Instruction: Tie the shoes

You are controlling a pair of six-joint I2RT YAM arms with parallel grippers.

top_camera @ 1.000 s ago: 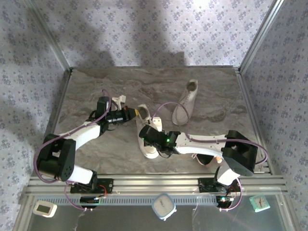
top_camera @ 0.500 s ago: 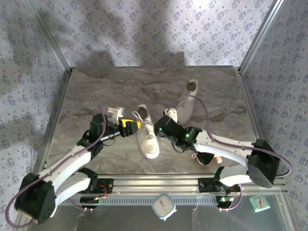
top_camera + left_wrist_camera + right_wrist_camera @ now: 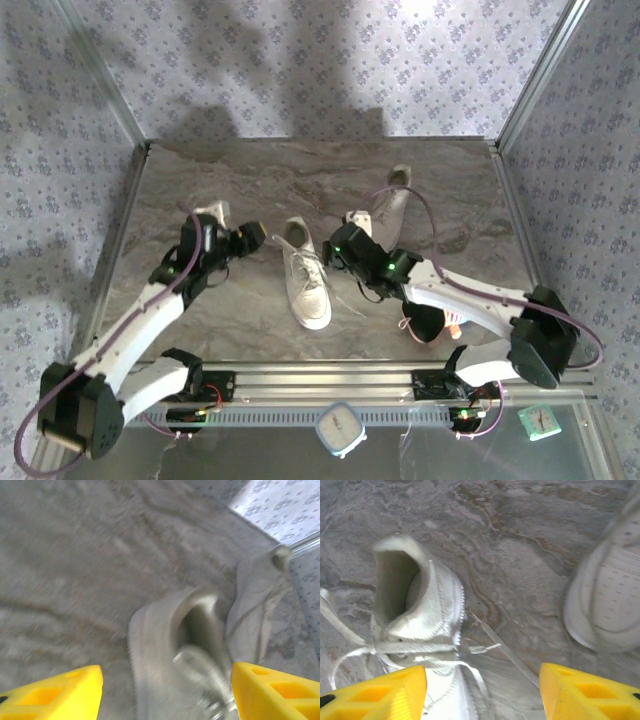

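Two white shoes lie on the marble table. The near shoe [image 3: 306, 280] points its toe toward me, with its laces [image 3: 395, 648] crossed over the tongue and one loose end [image 3: 506, 651] trailing on the table. The far shoe [image 3: 392, 198] lies behind it on the right. My left gripper [image 3: 254, 236] hangs open just left of the near shoe's heel. In the left wrist view the near shoe [image 3: 165, 645] is blurred between the yellow fingers of the left gripper [image 3: 167, 695]. My right gripper [image 3: 336, 243] is open beside the heel's right side. The right gripper [image 3: 482, 690] holds nothing over the near shoe [image 3: 422, 592], with the far shoe [image 3: 607, 597] at the right.
A small pink and black thing [image 3: 441, 322] lies under the right forearm. Metal frame posts and patterned walls close the table at left [image 3: 128, 200], right [image 3: 520, 220] and back. Small clocks [image 3: 340, 428] sit on the front rail.
Both grippers have opened and let go of the laces. They have drawn back from the near shoe, the left one leftward and the right one up to the right.
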